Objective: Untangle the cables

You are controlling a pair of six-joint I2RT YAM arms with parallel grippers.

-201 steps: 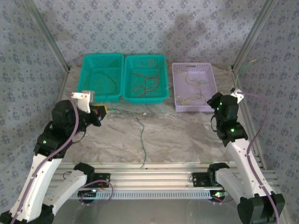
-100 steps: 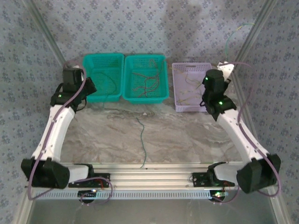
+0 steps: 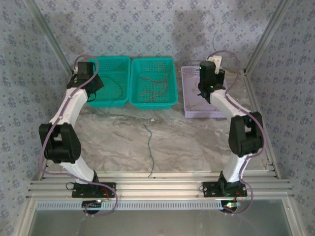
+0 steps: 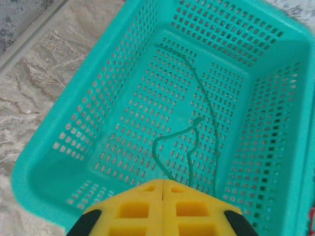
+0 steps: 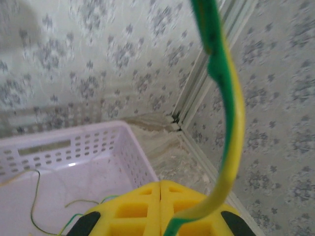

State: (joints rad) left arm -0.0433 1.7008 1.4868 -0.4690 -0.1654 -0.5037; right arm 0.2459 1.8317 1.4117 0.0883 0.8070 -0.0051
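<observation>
Right gripper (image 5: 160,189) pinches a green-yellow wire (image 5: 231,123) off-centre over the 1 o'clock lilac basket (image 5: 130,147); it could slip and fall outside. Left gripper (image 4: 162,189), pressed together and seemingly empty, hovers over the green wire (image 4: 203,91) in the 11 o'clock teal basket (image 4: 93,105).

open: table (image 3: 206,142) front, one green cable (image 3: 150,147) across | blocked: back, three baskets (image 3: 152,104)

Marble table (image 3: 197,142) with baskets (image 3: 152,59), green cable (image 3: 150,147)
</observation>
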